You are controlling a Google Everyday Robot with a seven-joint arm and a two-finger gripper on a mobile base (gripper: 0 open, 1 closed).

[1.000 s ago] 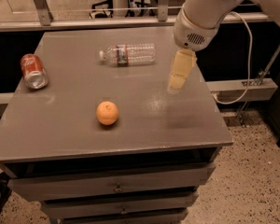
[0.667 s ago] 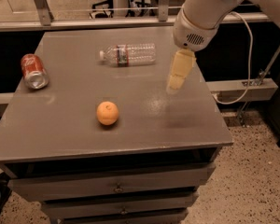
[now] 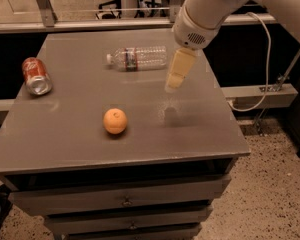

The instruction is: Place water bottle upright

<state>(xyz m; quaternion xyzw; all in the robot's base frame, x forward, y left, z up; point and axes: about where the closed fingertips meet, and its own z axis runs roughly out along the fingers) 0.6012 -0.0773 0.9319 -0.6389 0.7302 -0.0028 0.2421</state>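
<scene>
A: Item one, the task's thing?

B: Water bottle [image 3: 140,58], clear ribbed plastic. It lies on its side in the upper middle of the frame, on the far part of the table [image 3: 80,149]. Its white cap [image 3: 109,58] points to frame left, with a red-and-dark label band just beside the neck.

A: Item two, the gripper?

B: Gripper [image 3: 171,86], cream-coloured, hanging from a white arm [image 3: 205,14] that enters from the upper right corner. It points down and slightly to frame left, and hovers above the table top at right of centre. It is just beside the bottle's base end, to the lower right of it and not touching. Whether it stands wide or narrow I cannot tell; it shows as one pale wedge. A faint shadow lies on the table below it.

A: Other stock on the top?

B: Soda can [image 3: 36,76], red, on its side at the left edge of the frame, its silver end facing the lower right. Orange [image 3: 115,121], round, in the lower middle and well apart from both bottle and can.

A: The furniture?

B: Grey table top over a drawer [image 3: 125,199] with a small knob, and another drawer beneath it.

A: Surroundings?

B: White cable [image 3: 262,59] looping down at right. Speckled floor [image 3: 270,194] at lower right.
</scene>
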